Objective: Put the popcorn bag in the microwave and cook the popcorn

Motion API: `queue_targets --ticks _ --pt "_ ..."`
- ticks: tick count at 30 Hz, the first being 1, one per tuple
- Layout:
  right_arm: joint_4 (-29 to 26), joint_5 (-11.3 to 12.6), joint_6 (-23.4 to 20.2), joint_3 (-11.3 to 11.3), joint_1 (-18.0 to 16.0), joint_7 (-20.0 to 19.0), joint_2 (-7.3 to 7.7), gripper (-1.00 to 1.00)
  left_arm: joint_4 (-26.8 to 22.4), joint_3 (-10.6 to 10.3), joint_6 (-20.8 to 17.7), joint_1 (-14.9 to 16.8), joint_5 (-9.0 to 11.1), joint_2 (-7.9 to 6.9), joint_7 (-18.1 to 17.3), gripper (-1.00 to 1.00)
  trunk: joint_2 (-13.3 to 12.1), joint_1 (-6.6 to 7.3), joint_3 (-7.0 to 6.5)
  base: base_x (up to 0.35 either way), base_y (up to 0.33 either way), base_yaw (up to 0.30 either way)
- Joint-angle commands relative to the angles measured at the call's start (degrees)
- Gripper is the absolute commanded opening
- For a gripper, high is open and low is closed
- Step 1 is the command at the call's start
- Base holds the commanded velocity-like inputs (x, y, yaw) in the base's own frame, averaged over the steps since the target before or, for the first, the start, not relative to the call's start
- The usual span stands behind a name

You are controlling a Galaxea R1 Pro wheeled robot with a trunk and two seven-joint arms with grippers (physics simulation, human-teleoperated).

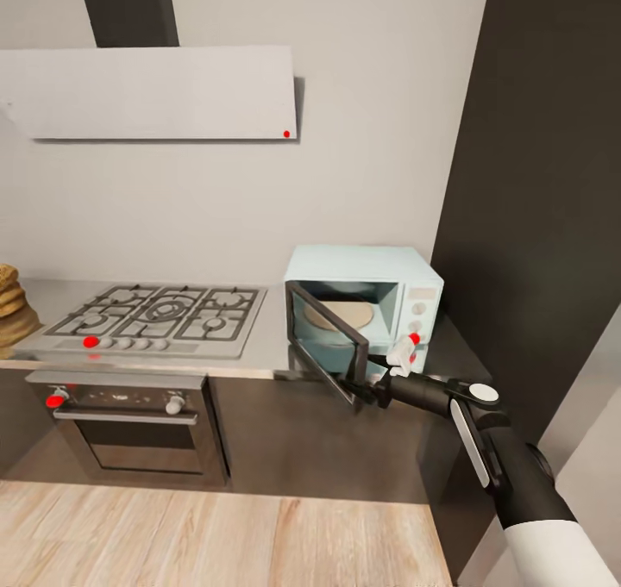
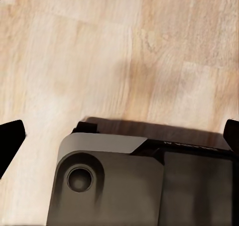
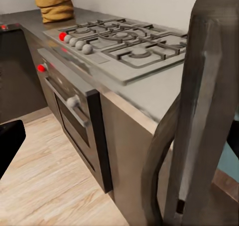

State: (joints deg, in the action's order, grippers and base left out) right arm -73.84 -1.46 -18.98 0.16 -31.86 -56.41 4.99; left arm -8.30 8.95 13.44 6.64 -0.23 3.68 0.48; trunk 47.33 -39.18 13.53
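Head view: right hand [image 1: 355,390] at the open microwave [image 1: 405,290] door [image 1: 326,339].

Soft, even light is filling my head view, and no lamp is showing itself. The hood [image 1: 155,93] is casting a thin shadow on the wall. The countertop [image 3: 149,94] is giving off a dull sheen. My right wrist view is blurring the door edge [image 3: 199,111], perhaps from closeness. Everything is rendering slightly soft.
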Motion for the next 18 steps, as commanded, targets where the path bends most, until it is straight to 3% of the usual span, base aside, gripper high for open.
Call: queue_targets --ticks 1,18 --pt "-0.1 -0.1 -0.4 0.0 0.0 -0.2 0.02 1.00 0.0 0.2 0.2 0.0 0.0 0.02 0.0 1.00 0.0 0.00 0.08 -0.069 0.071 0.000" --pt "-0.1 -0.1 -0.4 0.0 0.0 -0.2 0.02 1.00 0.0 0.2 0.2 0.0 0.0 0.01 0.0 1.00 0.0 0.00 0.08 -0.043 0.085 0.000"
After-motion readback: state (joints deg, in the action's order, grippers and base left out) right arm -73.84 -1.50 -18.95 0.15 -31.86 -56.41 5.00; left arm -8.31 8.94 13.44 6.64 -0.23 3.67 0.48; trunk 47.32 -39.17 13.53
